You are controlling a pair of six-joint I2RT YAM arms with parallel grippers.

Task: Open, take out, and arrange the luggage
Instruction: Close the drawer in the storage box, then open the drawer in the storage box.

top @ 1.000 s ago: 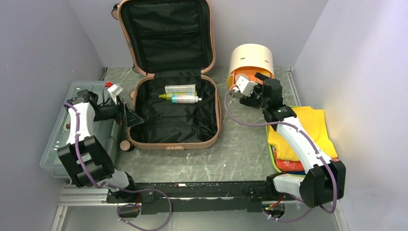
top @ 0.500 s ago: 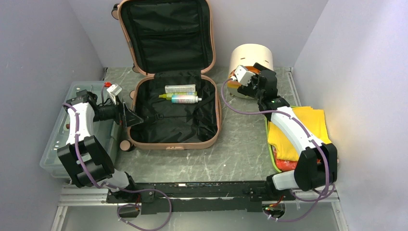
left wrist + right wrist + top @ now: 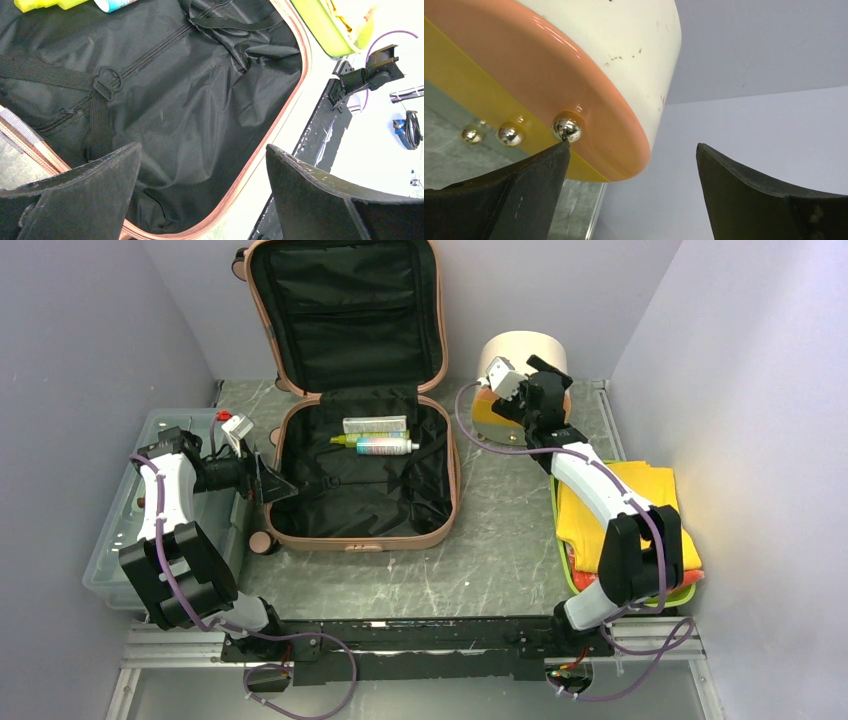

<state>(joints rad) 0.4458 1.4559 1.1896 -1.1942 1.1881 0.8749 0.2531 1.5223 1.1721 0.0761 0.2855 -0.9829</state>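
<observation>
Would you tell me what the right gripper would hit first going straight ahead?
Likely the round cream box, at its orange rim just ahead of the open right gripper; depth is uncertain.

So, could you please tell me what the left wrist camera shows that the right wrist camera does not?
Only the left wrist view shows the open salmon-pink hard-shell suitcase with its black fabric lining, the black elastic strap with a ring buckle, and an edge of the lime-green plastic tray. Only the right wrist view shows the cream round box with its orange base and three shiny metal studs. Both show their own open gripper: the left gripper and the right gripper each have black fingers spread, holding nothing.
</observation>
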